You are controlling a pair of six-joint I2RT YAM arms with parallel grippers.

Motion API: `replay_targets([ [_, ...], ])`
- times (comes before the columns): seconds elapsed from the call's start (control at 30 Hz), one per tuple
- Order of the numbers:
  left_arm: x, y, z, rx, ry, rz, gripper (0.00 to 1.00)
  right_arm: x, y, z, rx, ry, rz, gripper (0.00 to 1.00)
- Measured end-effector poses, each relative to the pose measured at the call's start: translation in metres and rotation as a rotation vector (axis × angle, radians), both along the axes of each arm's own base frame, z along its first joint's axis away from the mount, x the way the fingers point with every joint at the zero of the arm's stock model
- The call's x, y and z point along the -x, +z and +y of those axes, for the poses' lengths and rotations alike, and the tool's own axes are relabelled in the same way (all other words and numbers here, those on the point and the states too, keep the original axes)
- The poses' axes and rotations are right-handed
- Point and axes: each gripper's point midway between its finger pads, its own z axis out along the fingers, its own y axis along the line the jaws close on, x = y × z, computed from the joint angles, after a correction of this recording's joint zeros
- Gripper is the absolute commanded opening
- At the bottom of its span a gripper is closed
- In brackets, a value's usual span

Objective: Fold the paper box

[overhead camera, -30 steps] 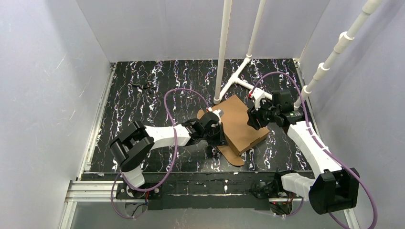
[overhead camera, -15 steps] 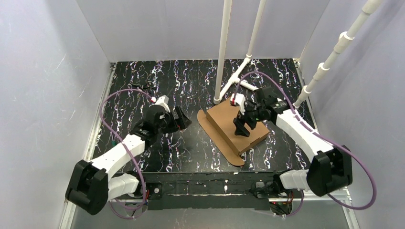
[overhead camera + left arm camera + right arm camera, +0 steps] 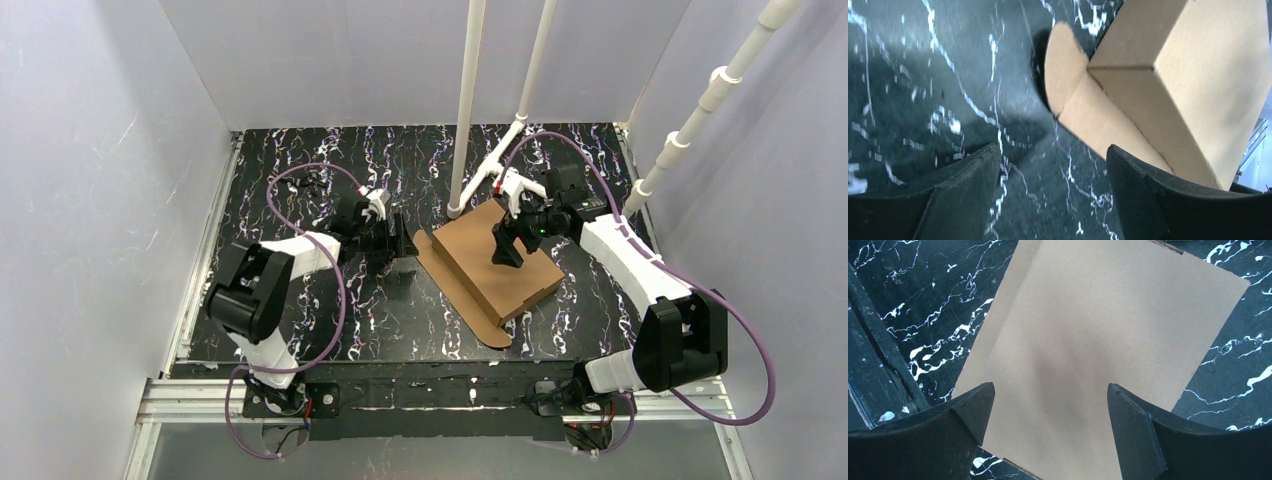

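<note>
Paper box (image 3: 505, 275) mid-table (image 3: 300, 200), lid (image 3: 1108, 330) looks shut; I'd call it mostly done. Side flap (image 3: 1064, 65) flat on table, not tucked yet. L gripper (image 3: 1053, 155) open beside it, R gripper (image 3: 1050, 390) open above lid.

— Where do we look from?
— Overhead we sit high at the near edge, facing down onto the table (image 3: 400, 320); both wrist views hang close.
— What do we share?
— The paper box (image 3: 510, 285); our left wrist view meets its corner from low beside; our right looks straight down on its top.
</note>
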Motion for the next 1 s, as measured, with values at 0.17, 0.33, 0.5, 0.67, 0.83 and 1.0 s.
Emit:
replay_targets([
  [0.17,-0.024,-0.002,-0.018,0.042,-0.054,-0.023,0.70,0.002,-0.001,0.001,-0.018,0.001,0.015,0.91],
  [0.33,-0.033,-0.004,-0.029,0.074,-0.086,-0.033,0.52,0.003,0.000,0.003,-0.039,0.004,0.022,0.92],
  [0.5,-0.041,-0.010,-0.036,0.106,-0.099,-0.024,0.45,0.005,-0.003,0.002,-0.045,0.002,0.035,0.91],
  [0.67,-0.044,-0.013,-0.040,0.135,-0.103,-0.017,0.24,0.006,-0.002,0.003,-0.057,0.009,0.037,0.91],
  [0.83,-0.041,-0.019,-0.042,0.168,-0.104,-0.019,0.13,0.005,-0.002,0.003,-0.059,0.007,0.038,0.91],
  [1.0,-0.032,-0.022,-0.041,0.205,-0.112,-0.051,0.00,0.008,-0.007,0.002,-0.055,0.006,0.049,0.91],
])
